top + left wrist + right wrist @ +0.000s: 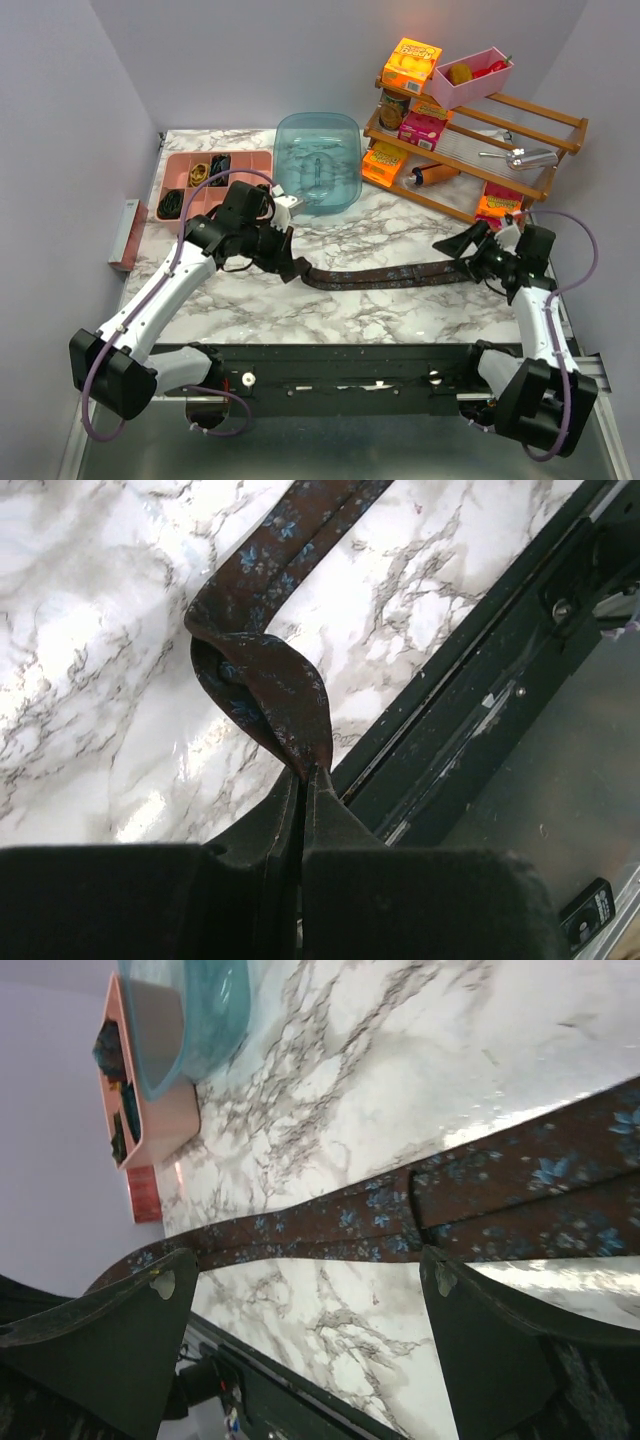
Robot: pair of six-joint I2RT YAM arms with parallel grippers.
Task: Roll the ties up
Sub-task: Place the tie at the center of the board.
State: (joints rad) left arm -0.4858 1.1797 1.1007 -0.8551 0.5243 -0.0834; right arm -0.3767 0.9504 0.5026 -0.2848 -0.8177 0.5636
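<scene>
Tie (385, 273) on table (400, 235): one, its looped end pinched by left fingers (332, 825).

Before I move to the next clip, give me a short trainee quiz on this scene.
1. True or false: the left gripper is shut on the tie.
2. The right gripper is: A) open, B) shut on the tie, C) shut on the tub.
3. Fill in: the tub stands beside the pink ____.
Key: 1 true; 2 A; 3 tray.
</scene>
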